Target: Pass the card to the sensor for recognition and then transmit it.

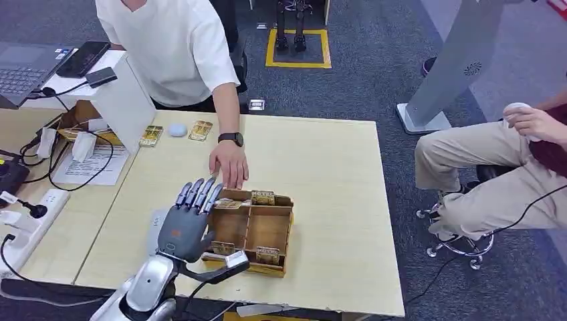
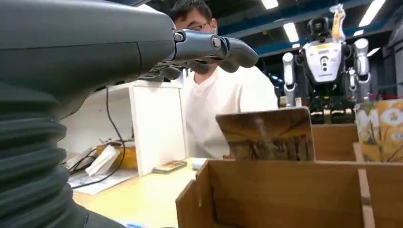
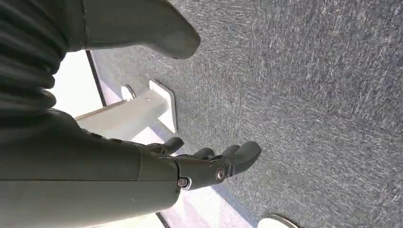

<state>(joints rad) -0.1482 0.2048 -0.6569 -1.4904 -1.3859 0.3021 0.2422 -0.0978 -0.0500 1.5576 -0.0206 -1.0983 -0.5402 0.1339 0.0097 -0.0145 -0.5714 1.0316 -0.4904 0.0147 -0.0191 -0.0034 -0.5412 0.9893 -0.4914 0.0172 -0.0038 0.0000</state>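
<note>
Left hand: the left hand hovers at the 9 o'clock edge of the cardboard box, fingers straight and spread and thumb out toward the near wall; it grasps nothing. Judged a pre-grasp pose over the upright cards.
Right hand: the right hand hangs over grey carpet, fingers loosely extended, released and empty; judged to be parked.
Box: the cardboard box sits near the middle of the table, split into compartments, probably so that each card stands on edge with its top free to pinch.
Cards in box: four visible in the head view, two along the far wall, among them the far-wall card, and two along the near wall, including the near-wall card. The left wrist view shows one card rising above the wall just beyond the fingertips.
Loose cards: two flat cards at 11 o'clock on the table.
Sensor: a flat white device lies left of the box, partly under the left hand; judged the likely reader, not certain.
Person's hand: one hand rests flat on the table, just beyond the box at 12 o'clock, plausibly waiting to receive.
Stage: judged early; no card lifted yet.
</note>
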